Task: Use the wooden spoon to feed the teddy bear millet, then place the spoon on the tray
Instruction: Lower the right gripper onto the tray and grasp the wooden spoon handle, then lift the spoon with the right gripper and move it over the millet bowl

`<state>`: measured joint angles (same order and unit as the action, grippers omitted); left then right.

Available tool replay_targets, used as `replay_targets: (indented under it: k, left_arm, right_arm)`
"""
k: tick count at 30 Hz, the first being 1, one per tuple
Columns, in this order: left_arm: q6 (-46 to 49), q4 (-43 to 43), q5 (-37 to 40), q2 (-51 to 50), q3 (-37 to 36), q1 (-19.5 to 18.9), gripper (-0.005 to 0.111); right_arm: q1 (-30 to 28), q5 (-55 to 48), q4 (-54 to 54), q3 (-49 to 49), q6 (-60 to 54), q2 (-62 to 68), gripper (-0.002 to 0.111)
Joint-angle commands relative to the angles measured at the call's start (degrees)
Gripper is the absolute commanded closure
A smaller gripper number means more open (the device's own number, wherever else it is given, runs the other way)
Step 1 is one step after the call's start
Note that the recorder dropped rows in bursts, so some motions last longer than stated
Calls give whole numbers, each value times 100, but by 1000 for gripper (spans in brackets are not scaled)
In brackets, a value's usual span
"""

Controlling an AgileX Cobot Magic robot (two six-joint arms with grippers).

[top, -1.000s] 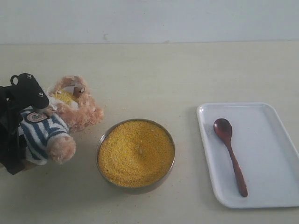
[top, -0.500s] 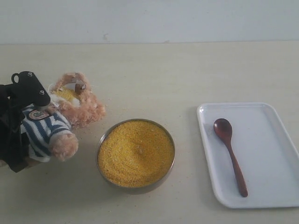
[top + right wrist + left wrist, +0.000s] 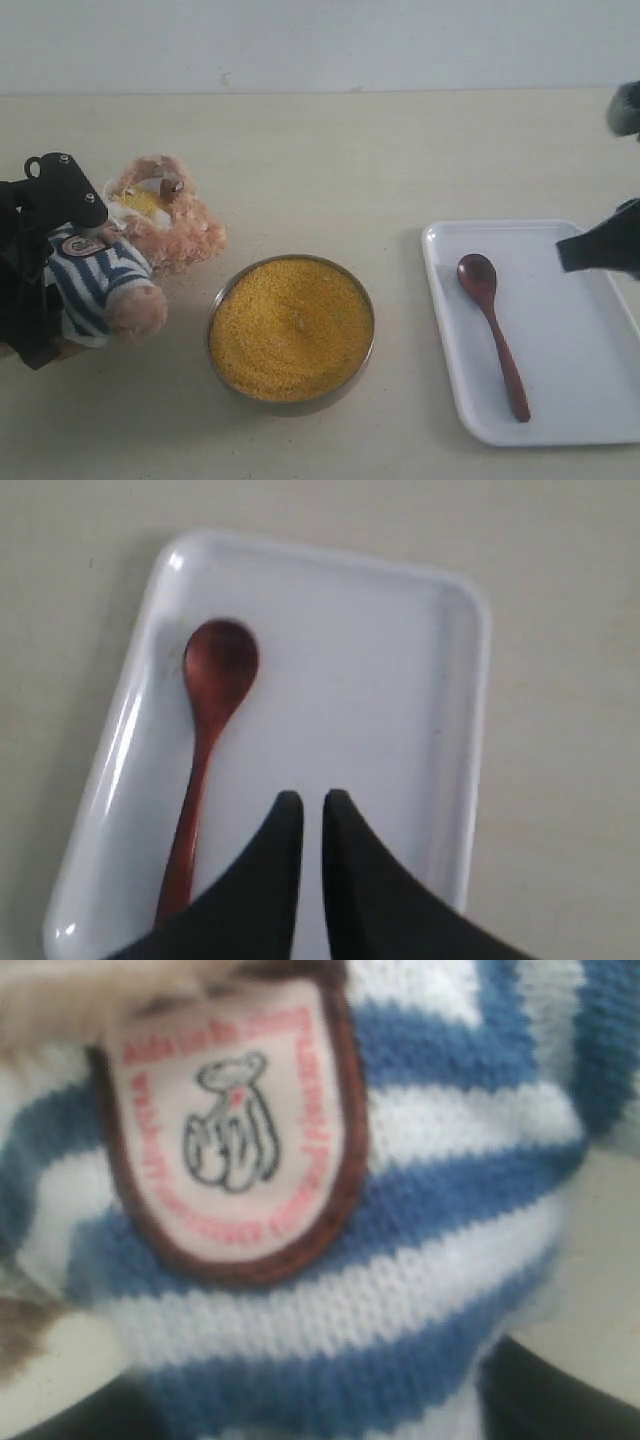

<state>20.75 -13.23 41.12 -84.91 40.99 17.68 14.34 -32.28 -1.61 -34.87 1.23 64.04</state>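
Though near the right tool (image 3: pixel 305 800), wooden spoon (image 3: pixel 198 770) lies untouched.

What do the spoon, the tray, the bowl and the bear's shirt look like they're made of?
Spoon: likely wood, dark reddish-brown with a soft sheen.
Tray: probably plastic, smooth glossy white, with highlights along its rounded rim.
Bowl: seemingly metal, going by its thin, shiny grey rim.
Shirt: knitted yarn in blue and white stripes, with the stitches plainly visible.

You're looking at a tan bear (image 3: pixel 112 268) in blue-and-white stripes, bright yellow millet (image 3: pixel 290 328), reddish-brown spoon (image 3: pixel 499 340), white tray (image 3: pixel 575 350).
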Motion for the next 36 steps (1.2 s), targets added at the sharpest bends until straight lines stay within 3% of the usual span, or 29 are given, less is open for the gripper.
replay_targets:
  k: [1, 3, 17, 20, 24, 32, 36]
  left_arm:
    - [-56, 50, -121, 57, -3, 29, 103]
    - [-56, 61, -120, 57, -3, 29, 103]
    - [-56, 78, -120, 57, -3, 29, 103]
    - [-56, 78, -120, 57, -3, 29, 103]
    - [-56, 78, -120, 57, -3, 29, 103]
    - [-56, 78, -120, 57, -3, 29, 103]
    - [-56, 73, -144, 57, -3, 29, 103]
  right_arm:
    - [634, -123, 161, -179, -123, 1015, 68]
    - [862, 91, 235, -179, 146, 1426, 55]
    - [1021, 1156, 235, -179, 441, 3244, 58]
    - [1021, 1151, 235, -179, 441, 3331, 68]
    - [1021, 904, 235, -217, 319, 3276, 108]
    - [1076, -636, 217, -1105, -345, 2695, 109]
    - [1669, -1270, -388, -1538, -593, 2175, 109]
